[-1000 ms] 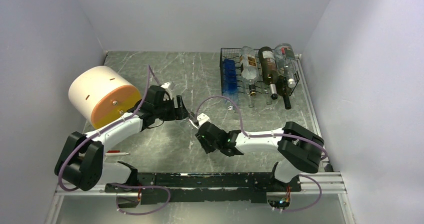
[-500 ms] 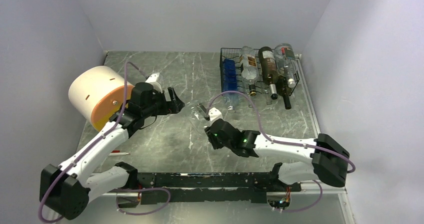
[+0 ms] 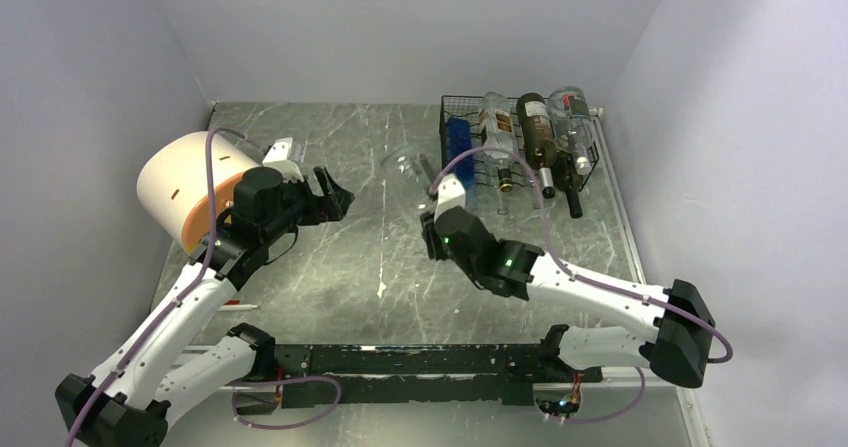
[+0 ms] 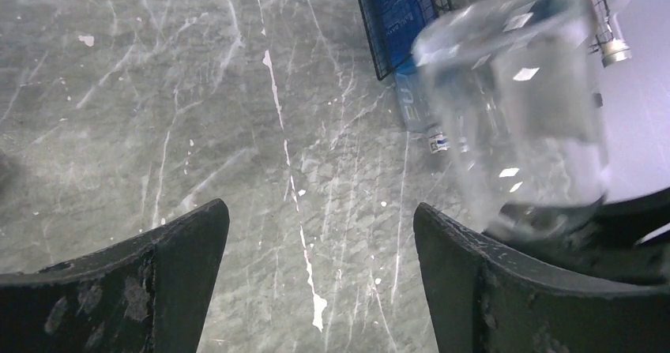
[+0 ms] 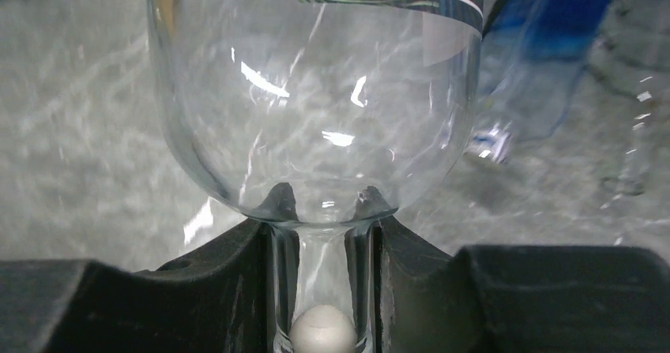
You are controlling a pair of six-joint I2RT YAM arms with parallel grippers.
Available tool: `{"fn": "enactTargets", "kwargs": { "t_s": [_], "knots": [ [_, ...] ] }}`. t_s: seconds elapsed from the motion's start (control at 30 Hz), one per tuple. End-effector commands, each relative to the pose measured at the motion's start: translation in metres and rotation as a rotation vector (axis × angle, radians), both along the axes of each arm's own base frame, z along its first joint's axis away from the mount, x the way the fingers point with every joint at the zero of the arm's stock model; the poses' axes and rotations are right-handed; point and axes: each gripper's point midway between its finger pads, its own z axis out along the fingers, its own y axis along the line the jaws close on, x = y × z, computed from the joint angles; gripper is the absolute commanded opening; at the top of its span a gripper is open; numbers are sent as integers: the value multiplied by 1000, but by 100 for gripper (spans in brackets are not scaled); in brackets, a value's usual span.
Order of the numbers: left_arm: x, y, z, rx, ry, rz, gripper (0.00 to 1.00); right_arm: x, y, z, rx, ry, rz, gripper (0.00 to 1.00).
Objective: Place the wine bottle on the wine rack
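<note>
As my right gripper (image 5: pixel 322 250) clamps the wine bottle (image 5: pixel 316 92) by the neck, left gripper (image 4: pixel 320 227) spread empty, I should bring it level to the wine rack (image 3: pixel 462 102).

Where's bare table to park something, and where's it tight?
Free: back strip of table between the cream drum and the wine rack; also the near centre, ahead of the base rail. Crowded: the rack, bottles side by side, and just left of it, where the right tool holds the clear bottle.
</note>
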Motion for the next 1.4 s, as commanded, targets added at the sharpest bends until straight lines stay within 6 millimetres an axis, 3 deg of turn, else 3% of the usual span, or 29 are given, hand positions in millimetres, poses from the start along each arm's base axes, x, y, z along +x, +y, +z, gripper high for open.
{"fn": "enactTargets", "kwargs": {
  "t_s": [0.0,0.17,0.3,0.53,1.0,1.3,1.37],
  "knots": [
    [-5,8,22,-2,-52,21,91,61,-16,133,328,-236,-263,0],
    [-11,11,24,0,-67,17,92,99,-53,144,329,-219,-426,0],
    [-13,15,20,11,-59,28,93,122,-65,147,314,-208,-473,0],
    [-16,15,18,22,-52,14,92,160,-62,137,253,-168,-410,0],
    [-22,8,17,-28,-28,-11,95,224,-71,105,339,-12,-454,0],
    [-28,-8,14,-46,19,-100,100,250,-71,72,323,89,-452,0],
    [-28,-9,14,-46,25,-103,100,252,-70,67,314,100,-440,5]
  ]
}}
